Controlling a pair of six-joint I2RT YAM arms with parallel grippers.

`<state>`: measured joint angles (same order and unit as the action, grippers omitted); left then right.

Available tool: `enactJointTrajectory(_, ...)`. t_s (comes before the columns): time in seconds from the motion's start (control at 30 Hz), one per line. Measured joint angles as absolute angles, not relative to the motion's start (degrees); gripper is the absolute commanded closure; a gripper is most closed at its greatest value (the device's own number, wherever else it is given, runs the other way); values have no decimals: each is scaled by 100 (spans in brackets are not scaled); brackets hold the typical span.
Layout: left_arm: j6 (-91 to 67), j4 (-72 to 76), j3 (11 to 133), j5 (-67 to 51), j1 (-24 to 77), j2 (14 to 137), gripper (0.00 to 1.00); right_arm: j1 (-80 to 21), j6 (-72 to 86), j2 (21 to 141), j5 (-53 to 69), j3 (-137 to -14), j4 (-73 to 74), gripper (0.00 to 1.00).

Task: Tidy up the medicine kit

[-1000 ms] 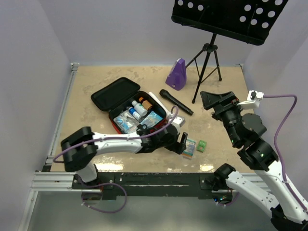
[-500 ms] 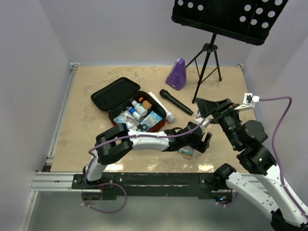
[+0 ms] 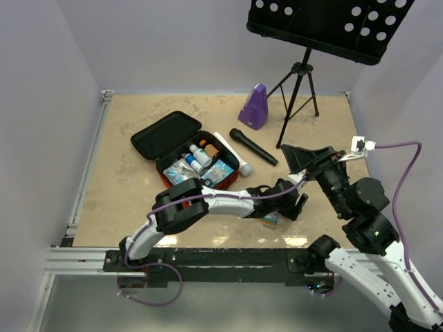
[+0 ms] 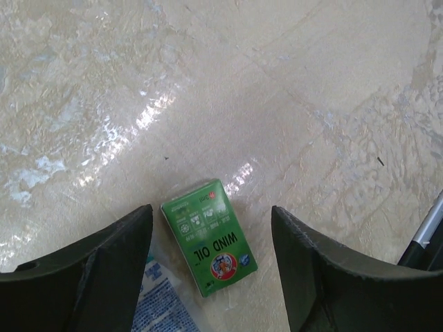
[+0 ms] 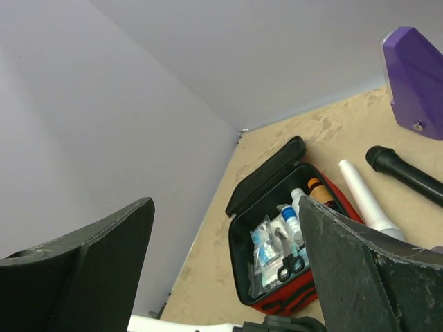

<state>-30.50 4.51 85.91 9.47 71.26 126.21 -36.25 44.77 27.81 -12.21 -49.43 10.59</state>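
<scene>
Red outside and black within, the medicine kit (image 3: 163, 135) is laid open left of centre on the beige worktop (image 3: 131, 200), its lid thrown back toward the far left. The left arm is stretched low along the near side of the worktop, past the kit to its right. The left pincer (image 4: 211, 207) is closing, jaws spread either side of a green box (image 4: 209, 236) marked WIND OIL, with neither jaw touching it. A blue-and-white packet (image 4: 160, 304) is seen just beside the box.

The right arm is raised over the right edge, and the right pincer (image 5: 226, 204) is spread wide, grasping nothing and aimed toward the kit. A white tube (image 3: 233, 153) and a black microphone (image 3: 253, 146) are laid just right of the kit. A purple metronome (image 3: 254, 107) and a music stand (image 3: 299, 90) are set farther back. Small bottles (image 3: 199, 156), sachets (image 5: 266, 242) and black-handled scissors (image 5: 291, 266) are packed in the kit's base.
</scene>
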Motion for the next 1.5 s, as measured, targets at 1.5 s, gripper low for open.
enactJointTrajectory(1.5, -2801, 504, 7105, 1468, 7032, 9992, 64, -3625, 4381, 2904, -1278, -5310, 1059, 12)
